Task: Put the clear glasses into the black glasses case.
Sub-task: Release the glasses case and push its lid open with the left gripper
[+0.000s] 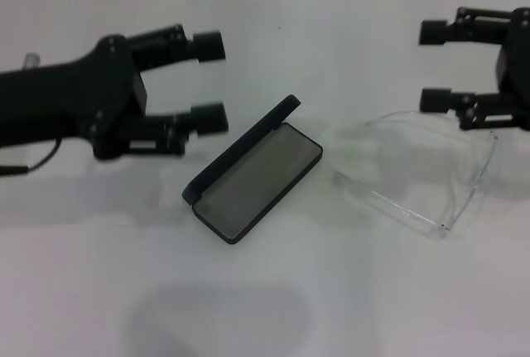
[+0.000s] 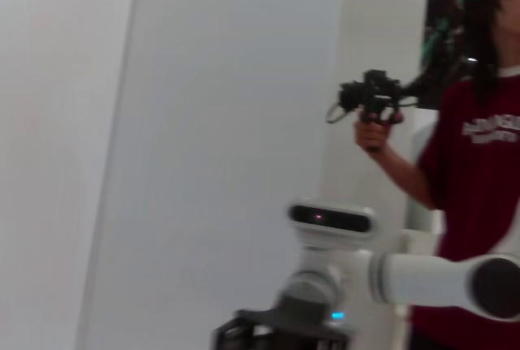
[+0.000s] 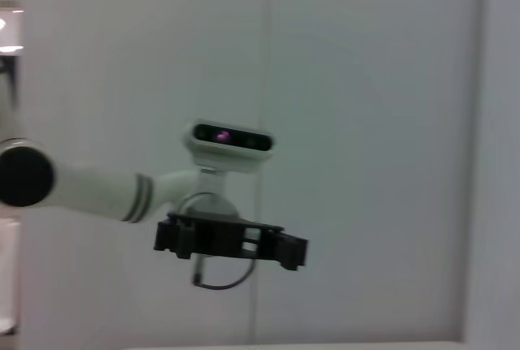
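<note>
The black glasses case (image 1: 252, 176) lies open at the middle of the white table, grey lining up, lid (image 1: 248, 142) hinged back on its far-left side. To its right lie the clear glasses (image 1: 431, 173), transparent, with a thin temple arm reaching toward the case. My left gripper (image 1: 211, 82) hovers left of the case, open, with nothing between its fingers. My right gripper (image 1: 435, 65) hangs open at the right edge, just behind the glasses' far rim. The wrist views show only the other arm, its wrist camera, walls and a person in a red shirt holding a camera rig.
The white table (image 1: 265, 291) stretches wide in front of the case. In the left wrist view a person in a red shirt (image 2: 475, 155) stands behind the robot holding a camera rig (image 2: 374, 98). A white wall backs the table.
</note>
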`<state>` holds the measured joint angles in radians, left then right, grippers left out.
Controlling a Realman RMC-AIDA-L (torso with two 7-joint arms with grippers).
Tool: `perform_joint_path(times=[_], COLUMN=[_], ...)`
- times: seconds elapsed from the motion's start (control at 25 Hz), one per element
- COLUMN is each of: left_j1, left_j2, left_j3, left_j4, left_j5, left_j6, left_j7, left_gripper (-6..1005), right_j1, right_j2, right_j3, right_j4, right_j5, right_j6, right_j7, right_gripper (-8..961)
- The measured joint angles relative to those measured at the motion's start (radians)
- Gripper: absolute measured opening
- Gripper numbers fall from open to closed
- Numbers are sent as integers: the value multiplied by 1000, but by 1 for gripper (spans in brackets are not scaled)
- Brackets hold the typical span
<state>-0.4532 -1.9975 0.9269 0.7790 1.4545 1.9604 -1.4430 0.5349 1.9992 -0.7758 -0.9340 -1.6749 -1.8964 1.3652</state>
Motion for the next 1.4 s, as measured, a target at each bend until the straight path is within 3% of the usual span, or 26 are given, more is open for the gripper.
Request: perform_joint_path(times=[0.24,0.52,0.64,0.84,0.96,1.16,1.4], left_j1=[-2,-16,-16,-32,-51,-75,-100], left_j2=[-13,-63,-89,-89,-90,-89,-92], left_j3=[-20,-19,2,165,268,410,544], left_j4=[203,489,625,801,846,874,861], left_j5=[67,239,388,709,862,962,1042], left_j6=[-177,-351,-436,-540,-543,-520,-505], left_j7=[-159,-381,-515,-802,-923,-1064,-1176], left_gripper=[861,861,861,862,862,861,859], right_j1=[-37,-82,-95,-114,-125,-146,-140], right_j2=[-7,0,1,0,0,-1,-17], right_j3=[84,146,155,186,212,241,258], right_j4=[1,3,3,2,4,9,60], right_j5=[1,2,14,29,30,30,32], right_j6=[23,30,33,34,33,37,38], right_j7=[0,0,0,0,-1,-13,-32], right_gripper=[754,754,754,754,754,754,754])
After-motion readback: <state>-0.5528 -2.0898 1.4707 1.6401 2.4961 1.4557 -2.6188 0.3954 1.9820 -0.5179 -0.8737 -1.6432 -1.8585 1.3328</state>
